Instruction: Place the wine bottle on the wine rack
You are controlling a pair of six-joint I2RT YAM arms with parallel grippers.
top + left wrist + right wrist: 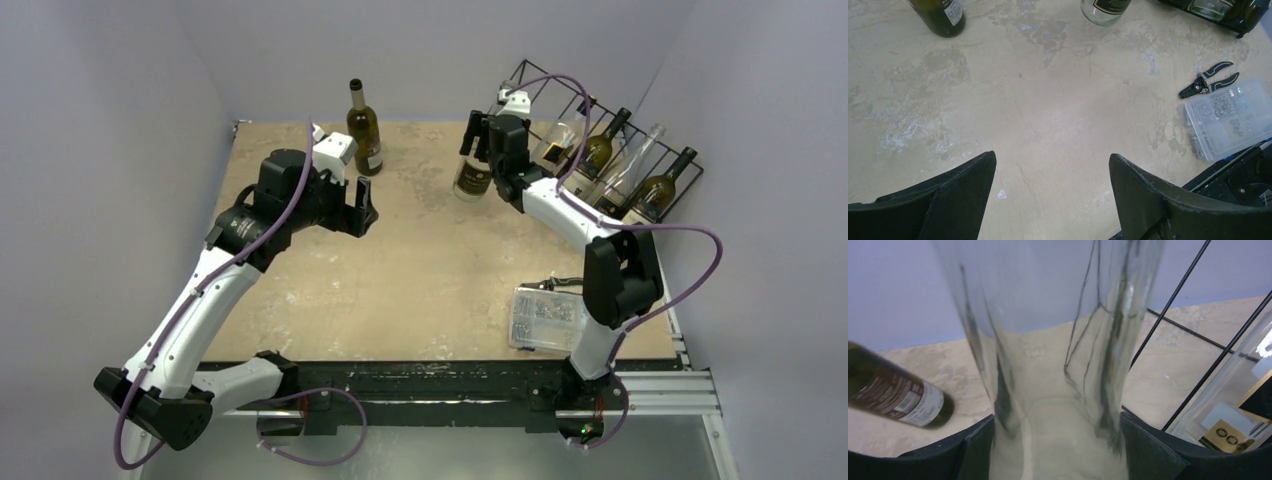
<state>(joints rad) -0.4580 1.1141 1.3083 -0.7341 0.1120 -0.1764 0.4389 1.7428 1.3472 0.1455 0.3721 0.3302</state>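
My right gripper (478,140) is shut on the upper part of a clear glass wine bottle (472,177) with a dark label, held slightly tilted just left of the black wire wine rack (530,80). In the right wrist view the clear bottle (1048,340) fills the gap between both fingers, with rack wires (1175,295) to its right. The rack holds several bottles, clear and dark. My left gripper (362,212) is open and empty over the table, near a standing dark bottle (365,130). The left wrist view shows its fingers (963,185) spread wide over bare table.
A clear plastic parts box (545,318) lies at the near right by the right arm's base, with black-handled pliers (1208,82) beside it. Purple walls close the back and sides. The dark bottle (898,395) shows left of the held bottle in the right wrist view.
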